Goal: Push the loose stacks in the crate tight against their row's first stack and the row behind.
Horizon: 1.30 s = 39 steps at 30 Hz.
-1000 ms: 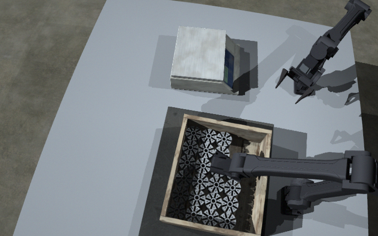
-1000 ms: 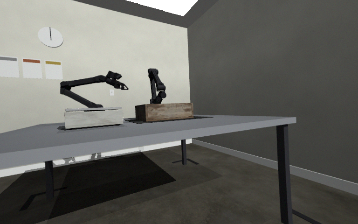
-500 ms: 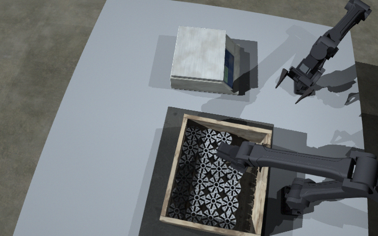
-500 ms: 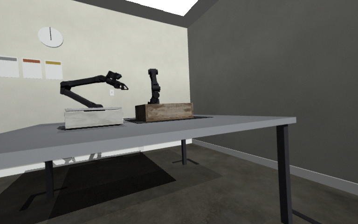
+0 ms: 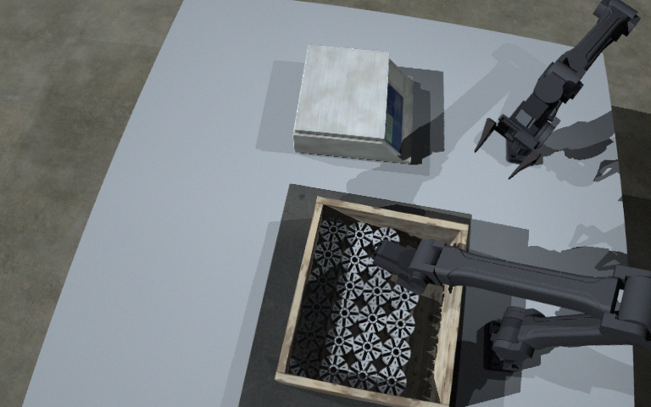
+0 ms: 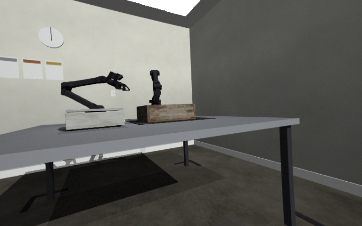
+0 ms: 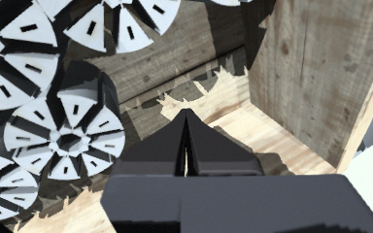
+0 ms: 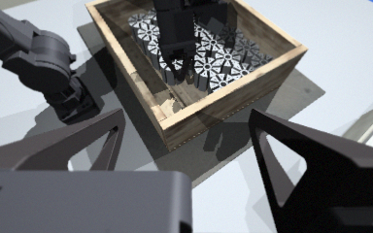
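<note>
The wooden crate (image 5: 301,282) (image 6: 171,112) (image 8: 189,127) holds rows of upright slotted stacks. The partly filled row shows loose stacks (image 5: 408,322), in line and close together; small gaps cannot be judged. My left gripper (image 7: 186,116) (image 8: 181,80) is shut and empty, pointing down inside the crate beside this row's end stack (image 7: 84,101). I cannot tell if they touch. In the top view its arm hides the fingers and part of the row. My right gripper (image 5: 492,164) (image 8: 186,115) is open and empty, outside the crate.
A metal scale (image 5: 342,91) (image 6: 94,120) stands beyond the crate. A dark mat (image 5: 272,262) lies under the crate. Inside, an open strip of crate floor runs between the partly filled row and the wall nearest the left arm's base. The crate walls rise around the left gripper.
</note>
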Tool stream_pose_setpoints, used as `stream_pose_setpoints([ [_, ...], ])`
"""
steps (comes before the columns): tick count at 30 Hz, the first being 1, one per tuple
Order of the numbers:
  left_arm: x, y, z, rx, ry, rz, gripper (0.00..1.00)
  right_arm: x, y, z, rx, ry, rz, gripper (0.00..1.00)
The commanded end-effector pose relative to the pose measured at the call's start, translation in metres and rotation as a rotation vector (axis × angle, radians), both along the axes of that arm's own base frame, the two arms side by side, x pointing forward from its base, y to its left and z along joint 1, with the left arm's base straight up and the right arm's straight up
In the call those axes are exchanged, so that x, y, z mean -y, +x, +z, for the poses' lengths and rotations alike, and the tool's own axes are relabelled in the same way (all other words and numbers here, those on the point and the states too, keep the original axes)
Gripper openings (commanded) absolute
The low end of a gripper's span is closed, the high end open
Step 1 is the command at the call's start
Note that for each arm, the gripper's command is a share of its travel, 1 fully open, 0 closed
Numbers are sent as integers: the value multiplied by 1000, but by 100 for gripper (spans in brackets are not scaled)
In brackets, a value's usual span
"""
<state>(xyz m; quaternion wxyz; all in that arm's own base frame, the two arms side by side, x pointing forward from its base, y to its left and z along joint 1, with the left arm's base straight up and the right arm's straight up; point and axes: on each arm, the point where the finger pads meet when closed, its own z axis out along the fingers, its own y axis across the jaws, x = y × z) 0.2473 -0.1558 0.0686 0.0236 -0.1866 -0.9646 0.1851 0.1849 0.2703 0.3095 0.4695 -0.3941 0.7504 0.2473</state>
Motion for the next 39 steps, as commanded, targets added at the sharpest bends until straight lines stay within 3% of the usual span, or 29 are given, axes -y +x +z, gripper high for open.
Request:
stream_pose_setpoints([
  [1, -11, 29, 55, 67, -18, 16, 0, -2, 3, 41, 41, 43, 1, 100],
  [3, -17, 30, 67, 68, -15, 16, 0, -2, 3, 41, 41, 43, 1, 100],
  [8, -28, 25, 72, 112, -10, 3, 57, -18, 1, 50, 63, 74, 48, 100],
  [9, -30, 26, 71, 146, -10, -1, 60, -23, 2, 52, 68, 81, 57, 100],
  [14, -38, 21, 56, 238, 1, -17, 60, -32, 3, 56, 78, 97, 75, 100],
  [21, -60, 22, 38, 531, 40, -44, 60, -51, 8, 60, 87, 116, 101, 100],
  [26, -71, 21, 29, 670, 62, -43, 60, -63, 12, 59, 86, 120, 110, 100],
  [34, -76, 20, 24, 713, 62, -21, 60, -74, 18, 56, 74, 123, 105, 100],
  [39, -65, 37, 66, 788, 46, -30, 60, -84, 20, 55, 72, 125, 119, 100],
])
